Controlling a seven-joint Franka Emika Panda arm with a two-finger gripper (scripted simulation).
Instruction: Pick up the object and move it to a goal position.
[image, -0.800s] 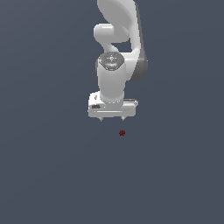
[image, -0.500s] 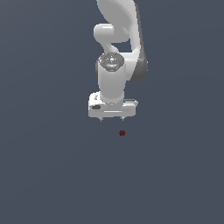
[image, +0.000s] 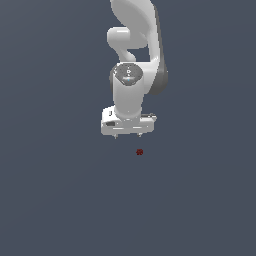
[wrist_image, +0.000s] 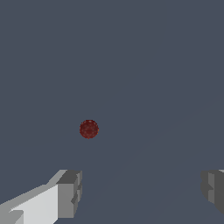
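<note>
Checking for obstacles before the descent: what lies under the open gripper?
Only bare grey floor under the gripper; the dark red ball sits ahead, outside its fingers. Nothing looks hidden.

Plain grey surface (image: 60, 200), one small item on it.
Surface is uniform dark slate grey, unmarked, no visible edge in either view. A tiny dark red roundish object (image: 139, 152) sits on it, alone, toward the exterior view's right of centre; the wrist view shows the same object (wrist_image: 89, 129) as a mottled red ball against bare grey.
</note>
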